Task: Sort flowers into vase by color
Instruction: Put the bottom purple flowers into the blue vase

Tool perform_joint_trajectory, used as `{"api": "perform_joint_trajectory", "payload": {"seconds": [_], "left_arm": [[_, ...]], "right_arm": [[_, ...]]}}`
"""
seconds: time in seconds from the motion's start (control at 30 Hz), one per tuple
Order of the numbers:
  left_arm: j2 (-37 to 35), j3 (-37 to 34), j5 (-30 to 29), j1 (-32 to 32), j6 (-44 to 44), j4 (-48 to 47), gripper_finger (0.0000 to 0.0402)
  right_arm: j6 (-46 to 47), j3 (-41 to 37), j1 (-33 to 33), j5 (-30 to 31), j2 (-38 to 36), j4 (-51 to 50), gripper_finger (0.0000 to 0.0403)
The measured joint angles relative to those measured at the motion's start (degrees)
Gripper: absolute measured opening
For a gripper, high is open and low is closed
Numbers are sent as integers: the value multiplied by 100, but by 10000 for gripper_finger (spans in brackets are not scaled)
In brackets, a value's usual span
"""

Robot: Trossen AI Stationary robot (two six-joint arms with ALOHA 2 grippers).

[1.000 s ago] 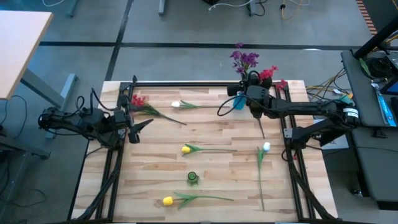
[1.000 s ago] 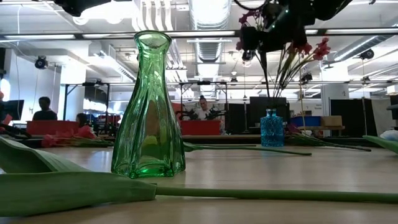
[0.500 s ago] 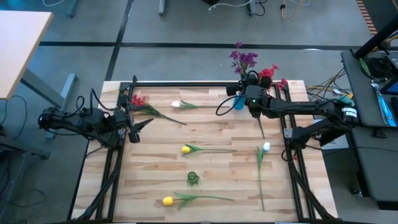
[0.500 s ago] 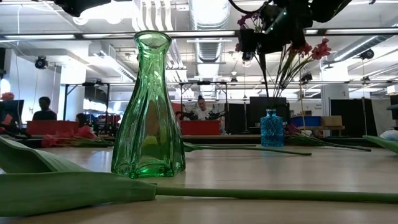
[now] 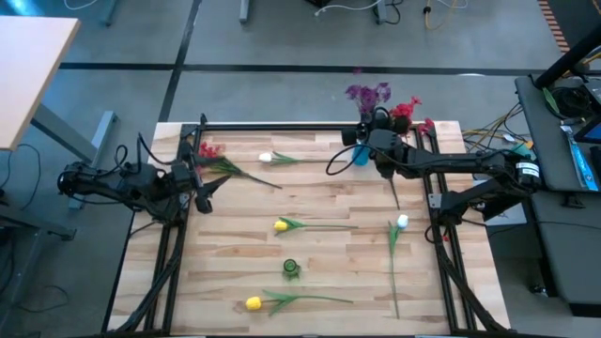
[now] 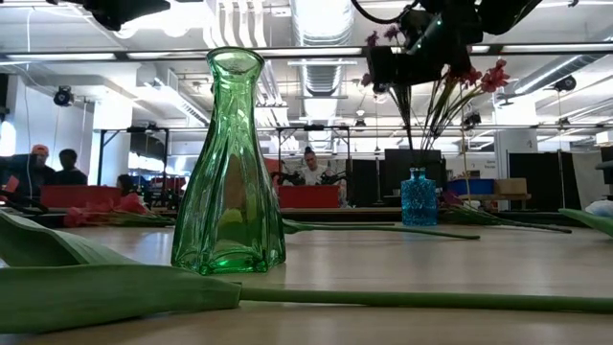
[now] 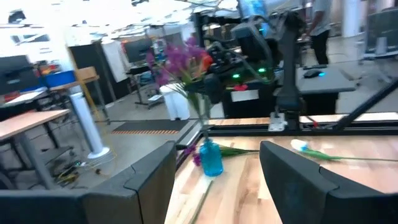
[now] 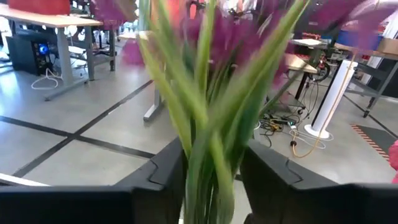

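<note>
Wooden table [image 5: 329, 244]: purple flowers [image 5: 368, 94] in blue vase [image 5: 361, 154].

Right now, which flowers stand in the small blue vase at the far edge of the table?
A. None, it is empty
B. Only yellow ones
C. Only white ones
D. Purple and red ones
D: in the high view purple flowers and red flowers rise from the blue vase; the yellow and white buds lie on the table.

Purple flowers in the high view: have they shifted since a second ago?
Yes. The purple flowers have swung slightly away from the red flowers, and their topmost bloom sits lower, nearer the blue vase, which stayed put.
</note>
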Motion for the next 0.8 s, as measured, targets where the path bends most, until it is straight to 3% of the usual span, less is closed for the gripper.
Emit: {"api": "perform_joint_trajectory", "payload": {"seconds": [0.67,0.8], "left_arm": [[72,-2,-50,2,-504,-51,217],[156,-2,-340,0,-711,-71,217]], "right_arm": [[365,24,620,23,-448,-790,259],[740,24,898,7,-696,-1228,269]]}}
